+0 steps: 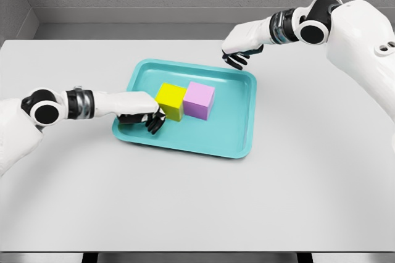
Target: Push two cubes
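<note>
Yellow cube [171,100]: on the teal tray [237,133], touching the pink cube [199,99] to its right.
Left hand [143,113]: fingers curled, empty, against the yellow cube's left side.
Right hand [239,54]: fingers loosely curled, empty, above the tray's far edge.
Tray: on the white bench [197,201].

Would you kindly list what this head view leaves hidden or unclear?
- Contact between the left robot hand and the yellow cube: its dark fingers overlap the cube's lower left edge.
- Whether the yellow cube touches the pink cube: their sides overlap.
- Teal tray, near-left rim: covered by the left robot hand.
</note>
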{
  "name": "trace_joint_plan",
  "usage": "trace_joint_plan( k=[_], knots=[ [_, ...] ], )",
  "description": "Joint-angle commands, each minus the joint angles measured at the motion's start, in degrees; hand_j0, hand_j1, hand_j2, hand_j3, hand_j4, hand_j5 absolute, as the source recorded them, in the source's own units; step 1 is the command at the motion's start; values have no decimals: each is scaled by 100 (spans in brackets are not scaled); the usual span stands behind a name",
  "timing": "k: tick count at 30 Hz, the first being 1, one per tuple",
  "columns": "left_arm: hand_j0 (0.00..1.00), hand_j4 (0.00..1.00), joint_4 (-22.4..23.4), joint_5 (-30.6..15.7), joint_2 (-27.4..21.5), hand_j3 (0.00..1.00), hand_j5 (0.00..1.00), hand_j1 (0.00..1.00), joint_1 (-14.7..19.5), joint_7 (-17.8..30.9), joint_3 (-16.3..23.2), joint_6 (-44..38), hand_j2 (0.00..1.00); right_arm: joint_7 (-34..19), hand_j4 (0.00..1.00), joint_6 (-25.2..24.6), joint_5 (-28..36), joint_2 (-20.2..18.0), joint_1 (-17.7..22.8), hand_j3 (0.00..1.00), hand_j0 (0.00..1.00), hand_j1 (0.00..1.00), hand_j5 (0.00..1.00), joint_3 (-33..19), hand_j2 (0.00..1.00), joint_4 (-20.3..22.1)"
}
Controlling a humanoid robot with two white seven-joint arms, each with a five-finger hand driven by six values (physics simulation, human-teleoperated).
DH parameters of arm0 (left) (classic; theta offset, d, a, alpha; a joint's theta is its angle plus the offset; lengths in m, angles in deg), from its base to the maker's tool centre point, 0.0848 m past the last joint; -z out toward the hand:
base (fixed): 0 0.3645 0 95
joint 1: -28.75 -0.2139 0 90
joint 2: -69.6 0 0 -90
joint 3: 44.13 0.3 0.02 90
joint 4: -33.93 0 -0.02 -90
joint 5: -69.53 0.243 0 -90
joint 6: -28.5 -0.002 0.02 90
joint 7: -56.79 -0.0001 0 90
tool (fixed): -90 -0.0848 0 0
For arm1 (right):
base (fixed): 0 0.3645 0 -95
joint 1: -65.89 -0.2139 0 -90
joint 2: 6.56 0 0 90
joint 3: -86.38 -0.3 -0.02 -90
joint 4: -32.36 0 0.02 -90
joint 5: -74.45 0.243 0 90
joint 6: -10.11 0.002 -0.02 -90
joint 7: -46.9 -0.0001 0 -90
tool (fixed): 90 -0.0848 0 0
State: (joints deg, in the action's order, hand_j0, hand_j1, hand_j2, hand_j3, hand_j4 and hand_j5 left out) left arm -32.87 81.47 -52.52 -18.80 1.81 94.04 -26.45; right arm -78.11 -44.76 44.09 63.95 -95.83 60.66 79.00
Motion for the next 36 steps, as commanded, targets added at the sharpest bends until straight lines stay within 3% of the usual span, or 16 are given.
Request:
trace_joint_plan(
  k=[1,24,36],
  knots=[
    [16,16,8,-17,48,16,16,16,0,-2,-1,-5,16,1,13,-13,13,-2,0,13,13,13,13,-3,13,3],
    [16,16,509,98,408,16,16,16,62,-2,-1,-5,16,1,14,-13,13,-2,9,14,14,14,14,6,14,29],
    [16,16,404,62,513,16,16,16,9,-2,166,-5,16,1,16,-13,13,-72,0,16,16,16,16,-3,16,29]
  ],
)
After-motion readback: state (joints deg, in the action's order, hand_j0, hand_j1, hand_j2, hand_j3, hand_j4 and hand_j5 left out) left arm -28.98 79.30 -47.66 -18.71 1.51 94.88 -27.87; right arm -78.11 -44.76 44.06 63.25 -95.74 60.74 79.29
